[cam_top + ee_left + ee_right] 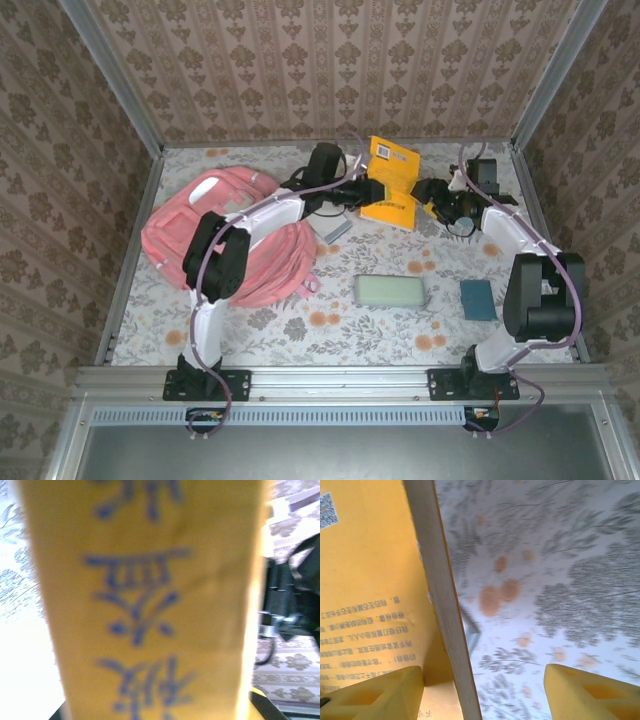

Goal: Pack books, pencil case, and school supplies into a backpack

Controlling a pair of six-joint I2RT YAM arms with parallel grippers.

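Note:
A yellow book [392, 178] stands tilted off the table at the back centre. My left gripper [362, 190] is shut on its left edge, and its blurred cover with blue characters [150, 605] hides the fingers in the left wrist view. My right gripper [433, 196] is open at the book's right edge. One yellow finger [375, 692] lies by the back cover [365, 580], the other [590, 692] far off it. The pink backpack [235, 235] lies at the left. The mint pencil case [392, 291] lies in the middle, with a dark book [478, 299] to its right.
A small grey pad [335, 229] lies beside the backpack under the left arm, and a small teal piece [416, 267] sits above the pencil case. Patterned walls with metal rails close in the floral table [300, 330] at the back and sides.

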